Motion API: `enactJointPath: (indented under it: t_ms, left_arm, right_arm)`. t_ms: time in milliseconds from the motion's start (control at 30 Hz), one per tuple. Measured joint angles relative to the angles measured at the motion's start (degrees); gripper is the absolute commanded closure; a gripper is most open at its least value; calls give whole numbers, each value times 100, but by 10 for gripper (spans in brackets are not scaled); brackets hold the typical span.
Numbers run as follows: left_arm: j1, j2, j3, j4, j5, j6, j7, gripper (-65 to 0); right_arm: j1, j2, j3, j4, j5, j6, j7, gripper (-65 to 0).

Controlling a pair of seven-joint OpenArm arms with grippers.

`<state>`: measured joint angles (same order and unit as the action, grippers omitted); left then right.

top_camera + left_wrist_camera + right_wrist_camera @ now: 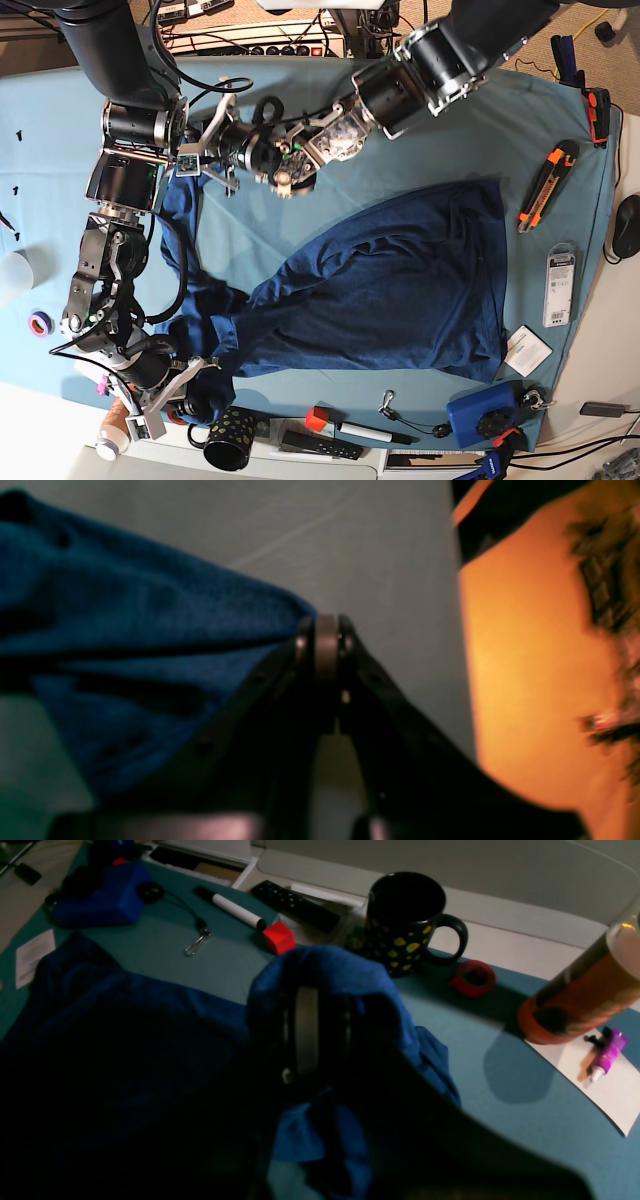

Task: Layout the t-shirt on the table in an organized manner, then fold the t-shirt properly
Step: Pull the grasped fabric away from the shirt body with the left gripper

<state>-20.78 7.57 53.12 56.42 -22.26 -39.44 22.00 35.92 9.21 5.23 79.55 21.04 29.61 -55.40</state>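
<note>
The dark navy t-shirt [400, 280] lies spread and wrinkled across the teal table [300, 80], its left side stretched between both grippers. My left gripper [190, 165] sits at the upper left, shut, and in the left wrist view the t-shirt [125, 630] runs into the closed tips of the left gripper [327, 640]. Near the front edge my right gripper [197, 393] is shut on a bunched corner. In the right wrist view, t-shirt fabric [340, 975] bunches behind and around the right gripper's closed fingertips.
Just beyond the right gripper stand a black mug with yellow spots [405, 925], a red cube [279, 936], a marker [235, 910], a remote [295, 902], a red tape ring [472, 977] and an orange bottle [580, 995]. An orange utility knife [545, 185] lies at the right.
</note>
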Motion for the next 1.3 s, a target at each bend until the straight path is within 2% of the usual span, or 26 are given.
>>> enactJointPath:
  t_ms: [267, 533, 700, 767, 867, 967, 1033, 1200, 1233, 1300]
  left_arm:
    - [627, 0, 2, 675, -157, 11, 855, 0]
    - [1191, -2, 2, 1554, -101, -2, 2181, 0]
    - [1456, -17, 0, 2190, -131, -2, 2634, 0]
    - [1523, -39, -37, 2411, -111, 323, 2826, 0]
    - [1574, -79, -44, 2699, -133, 409, 3230, 0]
    - [1620, -138, -44, 2959, -114, 809, 3510, 0]
    - [1672, -195, -46, 3084, -109, 929, 3665, 0]
    - [1963, -527, -83, 3493, -85, 927, 3860, 0]
    - [2186, -588, -85, 3615, 87, 994, 3842, 0]
    - [2302, -708, -35, 3709, 162, 780, 4105, 0]
  right_arm:
    - [-2, 31, -2, 0, -4, 0, -7, 0]
    - [-2, 476, 0, 0, -2, 17, -7, 0]
    - [0, 708, -11, 0, 22, 17, -42, 0]
    - [-2, 802, -11, 0, 107, 17, -179, 0]
    - [-2, 807, -2, 0, 286, 2, -420, 0]
    - [-4, 804, -7, 0, 446, 20, -614, 0]
    - [-2, 804, -7, 0, 485, 17, -660, 0]
    - [-2, 802, -7, 0, 612, 17, -822, 0]
    - [-2, 807, -4, 0, 682, 17, -848, 0]
    - [-4, 793, -11, 7, 719, 9, -925, 0]
